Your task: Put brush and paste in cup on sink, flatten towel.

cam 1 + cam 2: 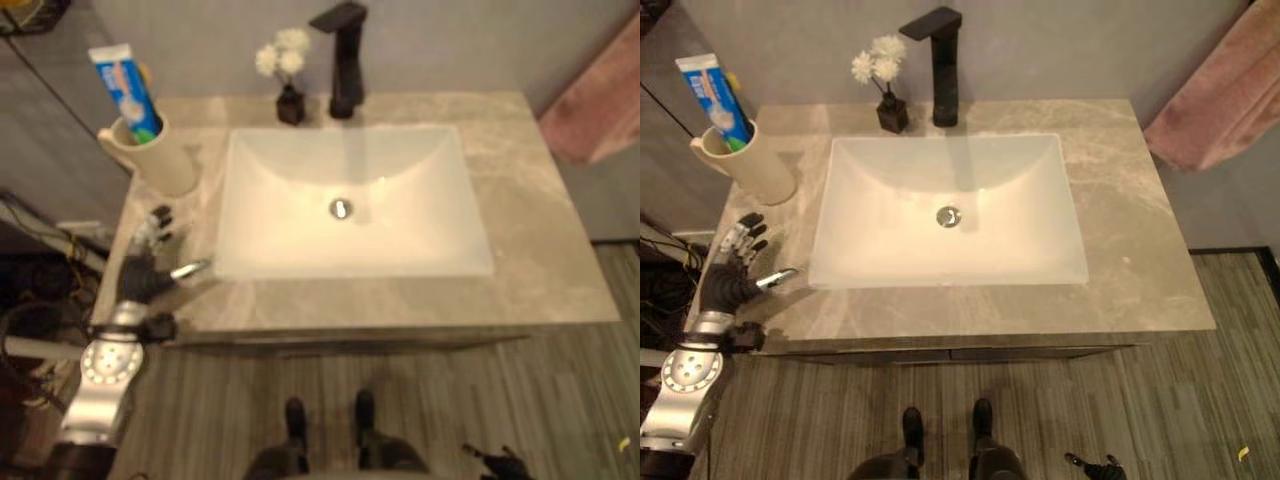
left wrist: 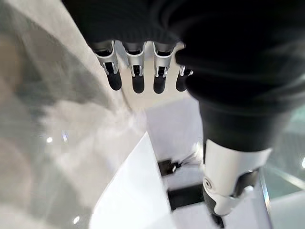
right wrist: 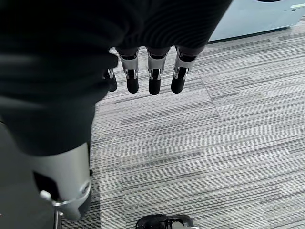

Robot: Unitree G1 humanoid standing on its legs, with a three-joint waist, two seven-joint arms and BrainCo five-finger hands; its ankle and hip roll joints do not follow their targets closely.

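While empty, left hand [image 1: 728, 270] hovers spread beside the cup [image 1: 752, 163].

The toothpaste tube [image 1: 713, 90] standing in the cup [image 1: 750, 163] carries coloured print, but it is too small and blurred to read, and nothing else bears lettering.

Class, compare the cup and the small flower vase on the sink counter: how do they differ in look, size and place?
The cup is cream; the vase is dark. The cup is clearly larger than the vase. The cup stands at the counter's left end holding the toothpaste tube; the vase sits beside the faucet holding white flowers. Both stand upright.
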